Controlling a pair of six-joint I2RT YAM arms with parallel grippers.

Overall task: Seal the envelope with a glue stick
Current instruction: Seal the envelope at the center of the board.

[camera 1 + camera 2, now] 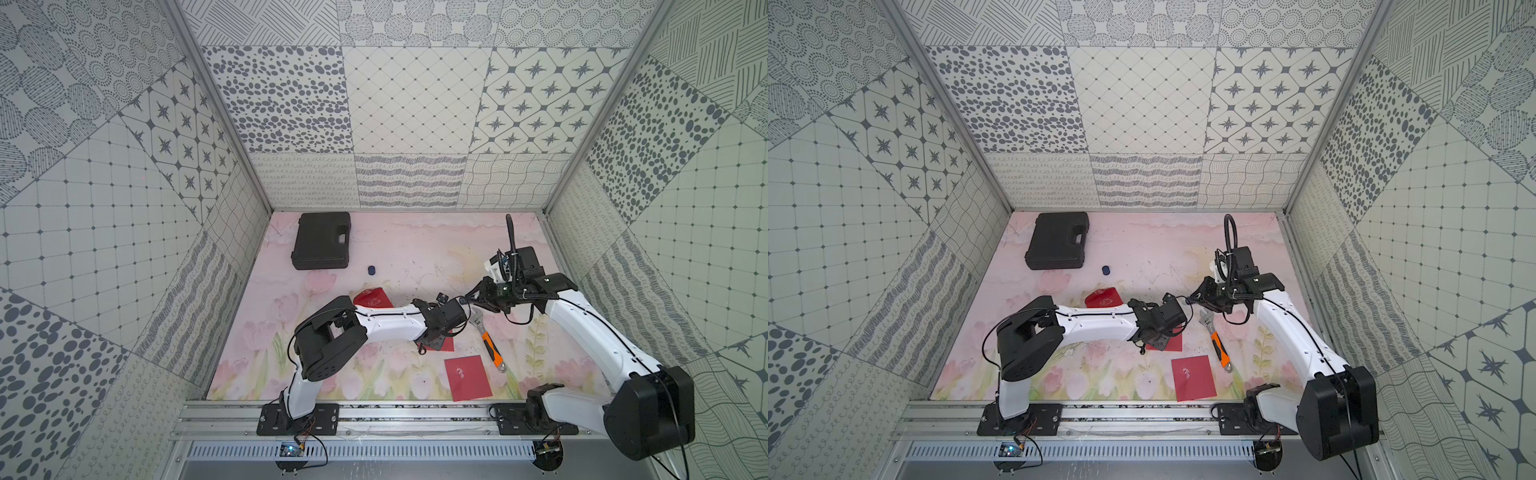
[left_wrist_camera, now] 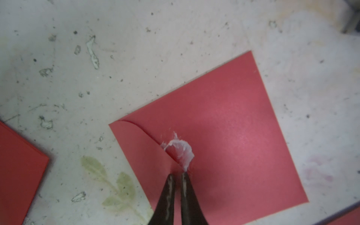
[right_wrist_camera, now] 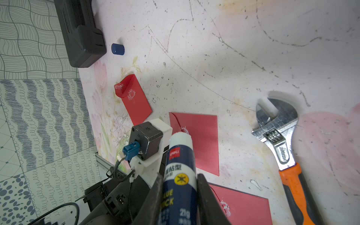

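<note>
- My right gripper is clenched on the glue stick, one jaw on each side of its dark blue label. The white, uncapped end points away from the wrist.
- In both top views the stick hangs above the table, near the head of the orange-handled wrench.
- My left gripper is closed to a sliver and holds nothing.
- Its tips are over the red envelope, just beside a white glue smear at the flap edge. I cannot tell whether they touch the paper.
- The blue cap lies beside the black case, well apart from the stick.
- Two more red envelopes lie on the table: one with its flap up, one flat.
</note>
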